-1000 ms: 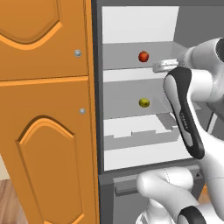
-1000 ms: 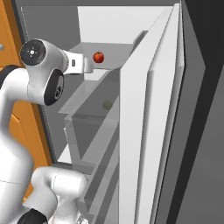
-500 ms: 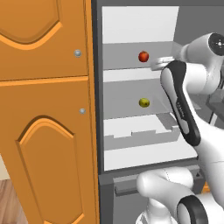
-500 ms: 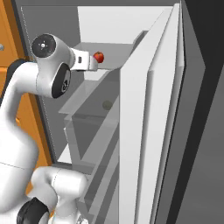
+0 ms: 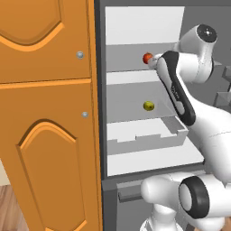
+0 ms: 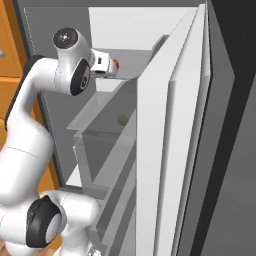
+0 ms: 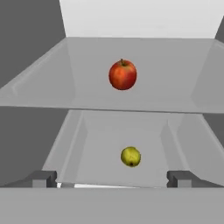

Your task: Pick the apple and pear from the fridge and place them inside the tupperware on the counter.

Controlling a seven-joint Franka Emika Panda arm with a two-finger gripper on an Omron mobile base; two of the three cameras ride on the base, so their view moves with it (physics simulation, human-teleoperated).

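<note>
- My gripper (image 7: 112, 178) is wide open and empty, aimed at the apple (image 7: 122, 75) on the upper fridge (image 5: 144, 155) shelf, ready to take it.
- The pear (image 7: 130, 156) lies on the shelf below.

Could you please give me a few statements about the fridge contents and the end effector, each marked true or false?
1. The apple sits on a shelf above the pear. True.
2. The end effector is shut on the apple. False: it is open and holds nothing, with the apple lying ahead of it.
3. The fridge door is open. True.
4. The pear lies in the white drawer. False: it lies on a grey shelf above the drawer.
</note>
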